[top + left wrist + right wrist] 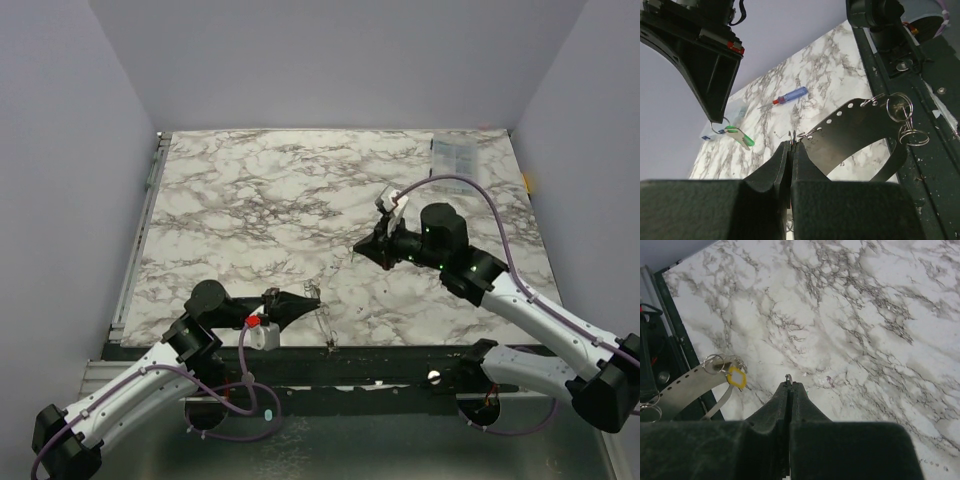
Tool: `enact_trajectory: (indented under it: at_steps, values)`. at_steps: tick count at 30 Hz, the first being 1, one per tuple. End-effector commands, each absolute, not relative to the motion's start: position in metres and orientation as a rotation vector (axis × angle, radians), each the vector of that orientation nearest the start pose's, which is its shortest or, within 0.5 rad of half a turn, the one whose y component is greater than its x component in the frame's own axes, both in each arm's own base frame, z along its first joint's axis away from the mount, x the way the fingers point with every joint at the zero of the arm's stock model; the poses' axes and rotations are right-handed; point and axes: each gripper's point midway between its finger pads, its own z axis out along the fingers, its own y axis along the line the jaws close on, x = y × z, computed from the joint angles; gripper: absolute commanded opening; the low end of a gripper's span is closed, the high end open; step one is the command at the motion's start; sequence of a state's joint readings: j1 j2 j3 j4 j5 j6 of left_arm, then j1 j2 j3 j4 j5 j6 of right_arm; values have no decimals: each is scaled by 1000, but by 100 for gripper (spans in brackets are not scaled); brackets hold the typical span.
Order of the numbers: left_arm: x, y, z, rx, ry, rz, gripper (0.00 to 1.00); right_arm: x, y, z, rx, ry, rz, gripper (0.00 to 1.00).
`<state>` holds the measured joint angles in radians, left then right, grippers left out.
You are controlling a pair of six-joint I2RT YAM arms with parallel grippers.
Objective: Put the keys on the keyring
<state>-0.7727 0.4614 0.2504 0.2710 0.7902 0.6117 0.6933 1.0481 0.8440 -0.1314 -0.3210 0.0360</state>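
Note:
The keyring (860,120) is a grey perforated strap bent into a loop, with small split rings (900,107) at its far end. My left gripper (791,145) is shut on a thin wire ring at the loop's near end, close to the table's front edge (330,345). My right gripper (360,250) hovers mid-table, shut on a small ring. From that ring hang a green key and a pale piece (742,137). In the right wrist view the right gripper (790,385) pinches that ring, and a yellow-rimmed key head (736,376) hangs on the keyring (685,387).
A blue stick with a red tip (790,96) lies on the marble behind the keys. A clear plastic box (458,155) sits at the back right corner. The dark base rail (930,150) runs right beside the loop. White walls close in the table.

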Motion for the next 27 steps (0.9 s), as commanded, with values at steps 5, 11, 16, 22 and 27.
enact_trajectory:
  at_steps: [5, 11, 16, 22, 27]
  values:
    - [89, -256, 229, 1430, 601, -787, 0, 185, 291, 239, -1123, 1433, 788, 1]
    - [86, -257, 229, 1438, 597, -812, 0, 167, 295, 245, -1183, 1283, 774, 1]
    - [84, -257, 230, 1438, 596, -826, 0, 157, 295, 250, -1205, 1166, 753, 1]
    - [83, -258, 232, 1436, 595, -836, 0, 151, 294, 249, -1230, 1105, 714, 1]
    - [84, -258, 233, 1423, 606, -844, 0, 132, 300, 241, -1317, 977, 658, 1]
